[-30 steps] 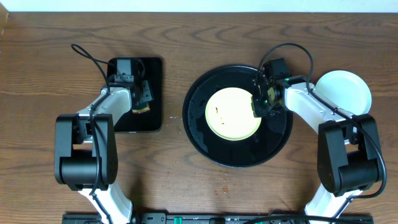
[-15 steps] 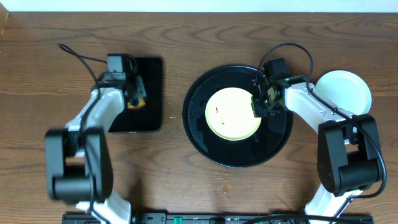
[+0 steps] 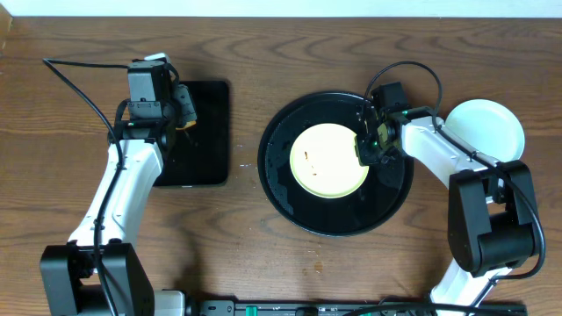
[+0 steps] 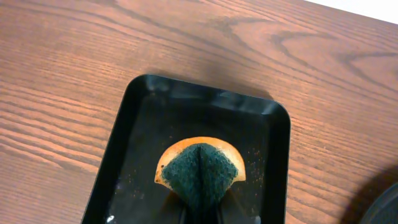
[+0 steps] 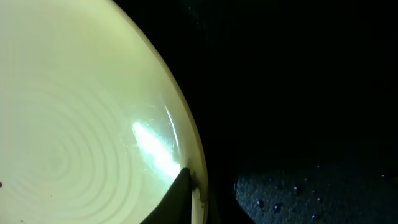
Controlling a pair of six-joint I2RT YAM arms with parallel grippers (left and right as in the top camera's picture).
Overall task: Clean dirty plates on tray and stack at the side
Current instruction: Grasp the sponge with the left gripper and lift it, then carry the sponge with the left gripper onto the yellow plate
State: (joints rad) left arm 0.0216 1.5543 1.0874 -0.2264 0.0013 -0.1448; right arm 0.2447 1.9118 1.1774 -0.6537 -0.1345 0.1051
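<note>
Towards the left edge of the table (image 3: pixel 263 53), above the small rectangular tray (image 4: pixel 149 124): left gripper (image 3: pixel 182 118), jaws shut tight on a sponge (image 4: pixel 200 171) folded double, green scrub face outward, orange edge showing. Sponge lifted clear of that tray's floor. At the table's middle, the round black tray (image 3: pixel 281 197), carrying the yellow plate (image 3: pixel 325 162) near its centre, a few brown specks left of the plate's middle. At the plate's right rim, right gripper (image 3: pixel 364 145), one fingertip (image 5: pixel 180 190) against the rim's inner side; jaws pinching or slack: cannot tell. By the right edge, off the round tray, a white plate (image 3: pixel 487 132) flat on the table.
</note>
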